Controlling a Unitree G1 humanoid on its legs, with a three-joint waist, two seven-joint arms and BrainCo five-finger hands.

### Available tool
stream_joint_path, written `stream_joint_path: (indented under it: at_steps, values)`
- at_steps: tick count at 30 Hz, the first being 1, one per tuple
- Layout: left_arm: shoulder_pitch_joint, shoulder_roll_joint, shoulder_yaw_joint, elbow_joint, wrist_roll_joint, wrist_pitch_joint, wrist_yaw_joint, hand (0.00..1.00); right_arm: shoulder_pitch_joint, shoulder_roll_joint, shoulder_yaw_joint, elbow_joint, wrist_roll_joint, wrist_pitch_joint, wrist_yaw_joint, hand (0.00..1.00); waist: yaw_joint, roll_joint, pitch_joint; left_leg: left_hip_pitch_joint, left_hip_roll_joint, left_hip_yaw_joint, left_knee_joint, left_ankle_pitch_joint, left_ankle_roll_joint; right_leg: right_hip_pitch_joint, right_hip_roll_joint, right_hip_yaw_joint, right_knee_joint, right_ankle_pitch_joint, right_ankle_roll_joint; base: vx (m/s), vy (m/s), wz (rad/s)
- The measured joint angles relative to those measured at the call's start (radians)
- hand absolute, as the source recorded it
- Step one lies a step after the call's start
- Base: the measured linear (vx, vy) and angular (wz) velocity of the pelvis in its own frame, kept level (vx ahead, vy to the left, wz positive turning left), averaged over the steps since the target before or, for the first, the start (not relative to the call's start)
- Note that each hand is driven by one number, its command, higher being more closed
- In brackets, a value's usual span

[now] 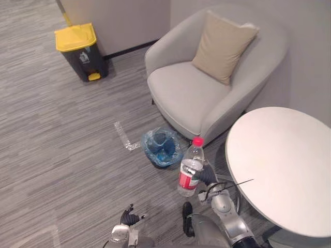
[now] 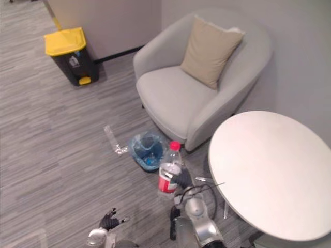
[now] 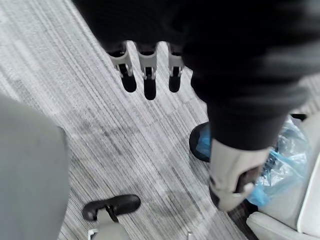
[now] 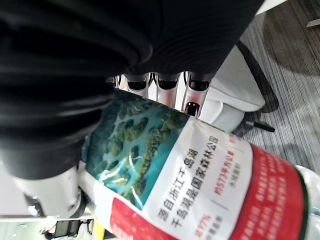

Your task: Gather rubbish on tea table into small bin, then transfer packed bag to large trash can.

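Observation:
My right hand (image 1: 205, 177) is shut on a clear plastic bottle (image 1: 189, 167) with a red cap and a red label, held upright in the air beside the round white tea table (image 1: 282, 165). In the right wrist view the bottle (image 4: 200, 185) lies across the palm with the fingers (image 4: 165, 85) curled behind it. The small bin (image 1: 162, 146), lined with a blue bag, stands on the floor just beyond the bottle, in front of the armchair. My left hand (image 1: 129, 216) hangs low at my left with its fingers (image 3: 145, 72) relaxed and nothing in them.
A grey armchair (image 1: 207, 82) with a beige cushion (image 1: 223, 46) stands behind the small bin. The large dark trash can with a yellow lid (image 1: 81, 50) stands far left against the wall. A strip of tape (image 1: 125, 137) marks the floor by the bin.

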Motion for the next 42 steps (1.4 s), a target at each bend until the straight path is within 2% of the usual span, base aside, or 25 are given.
stream_joint_path:
  at_steps: [2, 3, 5, 6, 7, 8, 9, 11, 14, 18, 21, 24, 26, 27, 29, 32, 38, 42]
  values:
    - [-0.001, -0.003, -0.002, -0.016, 0.0, -0.003, 0.001, 0.0, -0.003, -0.001, 0.005, -0.022, 0.002, -0.006, -0.004, 1.0, 0.003, -0.007, 0.0, -0.056, 0.048, 0.13, 0.132, -0.016, 0.028, 0.087, -0.003, -0.001, -0.069, 0.001, -0.001, 0.3, -0.039, 0.17]
    - [-0.001, -0.006, -0.002, -0.023, 0.0, -0.003, 0.001, 0.0, -0.006, 0.001, 0.003, -0.024, 0.01, -0.013, -0.009, 1.0, 0.004, -0.007, 0.0, -0.086, 0.076, 0.187, 0.132, -0.043, 0.014, 0.112, -0.007, -0.005, -0.086, 0.001, 0.0, 0.23, 0.019, 0.06]
    - [-0.002, -0.004, -0.002, -0.036, 0.0, -0.003, 0.001, 0.0, -0.01, 0.009, -0.017, -0.025, 0.011, -0.014, -0.016, 1.0, 0.007, -0.014, 0.004, -0.134, 0.091, 0.229, 0.05, -0.071, 0.002, 0.139, -0.027, -0.008, -0.098, 0.001, 0.001, 0.18, 0.091, 0.09]
    - [-0.002, -0.004, -0.002, -0.038, 0.0, -0.003, 0.0, 0.0, -0.008, 0.014, -0.029, -0.025, 0.011, -0.014, -0.018, 1.0, 0.009, -0.015, 0.005, -0.147, 0.09, 0.232, -0.002, -0.069, -0.002, 0.145, -0.036, -0.012, -0.097, 0.001, 0.002, 0.11, 0.147, 0.19]
    - [-0.009, -0.007, -0.006, -0.038, 0.003, -0.001, 0.001, 0.0, 0.002, 0.015, -0.044, -0.025, 0.011, -0.014, -0.023, 1.0, 0.008, -0.007, 0.009, -0.153, 0.087, 0.237, -0.148, 0.028, -0.005, 0.172, -0.044, -0.018, -0.097, -0.01, 0.036, 0.09, 0.139, 0.2]
    - [-0.006, -0.009, -0.016, -0.036, 0.01, -0.002, 0.001, 0.0, 0.005, 0.006, -0.046, -0.028, 0.01, -0.014, -0.023, 1.0, 0.008, 0.006, 0.009, -0.153, 0.087, 0.222, -0.208, 0.1, -0.053, 0.189, -0.034, -0.013, -0.098, -0.028, 0.063, 0.12, 0.189, 0.2]
    - [-0.013, -0.003, -0.03, -0.035, 0.018, -0.002, 0.002, 0.0, 0.005, 0.013, -0.053, -0.022, 0.01, -0.011, -0.025, 1.0, 0.016, -0.006, 0.013, -0.134, 0.061, 0.215, -0.214, 0.092, -0.053, 0.2, -0.052, 0.011, -0.105, -0.047, 0.087, 0.11, 0.214, 0.11]
    - [-0.014, 0.018, -0.04, -0.036, 0.019, -0.002, 0.001, 0.0, 0.006, 0.038, -0.05, -0.018, 0.01, -0.012, -0.025, 1.0, 0.032, -0.031, 0.008, -0.121, 0.025, 0.217, -0.246, 0.097, -0.044, 0.204, -0.084, 0.048, -0.129, -0.048, 0.109, 0.08, 0.216, 0.08]
    - [0.004, 0.035, -0.038, -0.035, 0.018, 0.0, 0.003, 0.0, -0.001, 0.043, -0.022, 0.004, -0.002, -0.011, -0.018, 1.0, 0.04, -0.024, 0.011, -0.104, 0.006, 0.222, -0.255, 0.097, -0.035, 0.218, -0.098, 0.072, -0.142, -0.043, 0.117, 0.01, 0.09, 0.02]
    - [0.002, 0.044, -0.033, -0.036, 0.018, -0.003, 0.004, 0.0, -0.063, 0.05, 0.008, 0.119, -0.023, -0.011, -0.028, 1.0, 0.047, -0.014, 0.022, -0.121, 0.014, 0.232, -0.263, 0.098, -0.034, 0.176, -0.087, 0.092, -0.121, -0.042, 0.117, -0.06, 0.003, -0.16]
    - [-0.054, 0.045, -0.033, -0.039, 0.017, -0.003, 0.008, 0.0, -0.192, 0.023, 0.023, 0.201, -0.055, -0.01, -0.047, 1.0, 0.045, 0.006, 0.092, -0.244, 0.041, 0.242, -0.191, 0.092, -0.024, 0.027, -0.068, 0.117, -0.01, -0.054, 0.113, -0.15, -0.005, -0.26]
    - [-0.16, 0.072, -0.029, -0.056, -0.005, -0.004, 0.032, 0.0, -0.399, -0.023, 0.025, 0.304, -0.092, 0.001, -0.096, 1.0, 0.048, 0.007, 0.185, -0.445, 0.05, 0.241, -0.091, 0.095, -0.015, -0.212, -0.069, 0.127, 0.166, -0.083, 0.11, -0.27, 0.025, -0.06]
    - [-0.217, 0.084, -0.008, -0.081, -0.024, -0.005, 0.047, 0.0, -0.502, -0.053, 0.021, 0.344, -0.091, 0.011, -0.117, 1.0, 0.054, 0.008, 0.247, -0.531, 0.051, 0.233, -0.046, 0.092, -0.008, -0.309, -0.073, 0.13, 0.239, -0.098, 0.113, -0.19, 0.015, 0.05]
    - [-0.228, 0.085, 0.006, -0.088, -0.026, -0.005, 0.048, 0.0, -0.521, -0.057, 0.016, 0.346, -0.091, 0.015, -0.119, 1.0, 0.057, 0.007, 0.259, -0.552, 0.052, 0.229, -0.034, 0.091, -0.008, -0.333, -0.074, 0.13, 0.256, -0.1, 0.112, -0.16, 0.005, 0.07]
    - [-0.283, 0.084, 0.069, -0.121, -0.062, -0.007, 0.071, 0.0, -0.613, -0.073, 0.003, 0.345, -0.09, 0.02, -0.14, 1.0, 0.062, 0.006, 0.27, -0.695, 0.061, 0.217, 0.035, 0.09, -0.003, -0.477, -0.077, 0.123, 0.336, -0.109, 0.113, -0.11, 0.0, 0.05]
    - [-0.371, 0.069, 0.138, -0.159, -0.103, -0.015, 0.096, 0.0, -0.735, -0.093, -0.009, 0.345, -0.088, 0.03, -0.157, 1.0, 0.074, 0.005, 0.271, -0.842, 0.073, 0.211, 0.084, 0.096, 0.007, -0.624, -0.084, 0.118, 0.388, -0.109, 0.113, -0.09, 0.002, 0.04]
    - [-0.509, 0.036, 0.206, -0.268, -0.15, -0.038, 0.127, 0.0, -0.929, -0.136, -0.034, 0.346, -0.044, 0.036, -0.195, 1.0, 0.078, 0.0, 0.275, -1.047, 0.057, 0.177, 0.103, 0.131, 0.017, -0.815, -0.105, 0.088, 0.433, -0.103, 0.107, -0.04, 0.034, 0.2]
    - [-0.538, 0.029, 0.206, -0.298, -0.162, -0.042, 0.128, 0.0, -1.021, -0.163, -0.031, 0.361, -0.037, 0.039, -0.199, 1.0, 0.085, -0.005, 0.283, -1.113, 0.052, 0.164, 0.119, 0.139, 0.016, -0.882, -0.111, 0.078, 0.464, -0.103, 0.106, 0.03, 0.025, 0.13]
